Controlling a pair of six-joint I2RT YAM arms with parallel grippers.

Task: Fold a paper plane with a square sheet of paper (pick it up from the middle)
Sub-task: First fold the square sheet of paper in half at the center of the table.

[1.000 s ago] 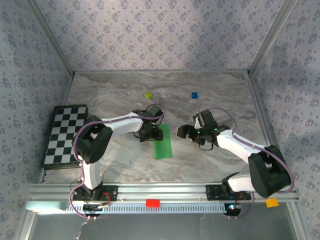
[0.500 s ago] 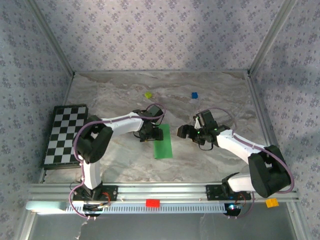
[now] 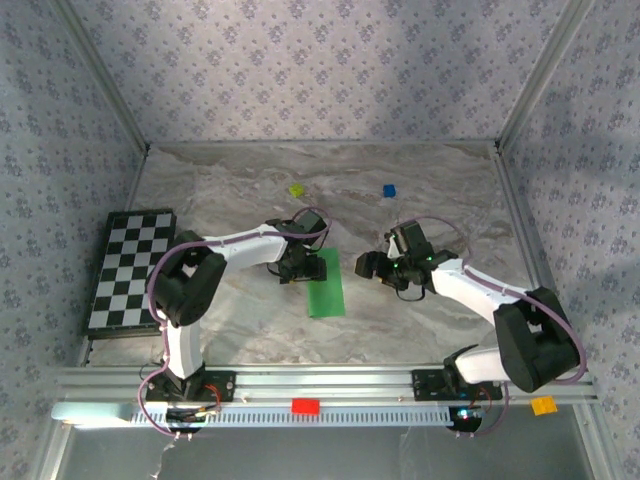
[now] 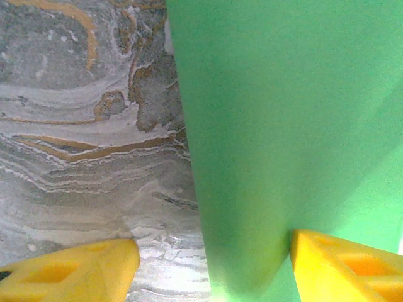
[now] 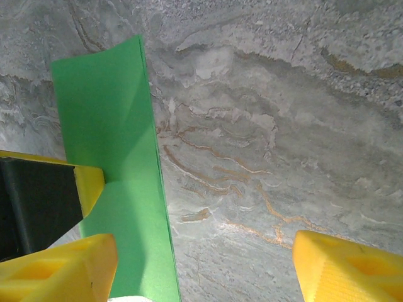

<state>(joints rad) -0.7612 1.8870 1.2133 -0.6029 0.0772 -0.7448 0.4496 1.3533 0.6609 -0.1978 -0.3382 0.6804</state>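
Now, the paper (image 3: 326, 284) lay flat near the middle of the table (image 3: 430, 200) as a narrow green rectangle, i.e. prob. already folded once. The left gripper (image 3: 297, 267) stood over the middle of its left long edge w/ jaws apart. In the left wrist view one finger (image 4: 343, 267) seemed to rest on the green sheet and the other (image 4: 69, 270) on bare marble, so the left edge ran between them. At most it pinned the paper; it had no pinch on it. The right gripper (image 3: 368, 265) was near the right long edge, jaws wide and w/ nothing in them.

My judgement: the step was to take the right side for the next fold. To do it well, the left finger should press straight down and not drag, else the sheet slides and the crease goes crooked. The right gripper should come in low at the middle of the edge and close softly, as thin paper crumples easily. Whether the edge stood up enough to get a finger under it, I could not tell.
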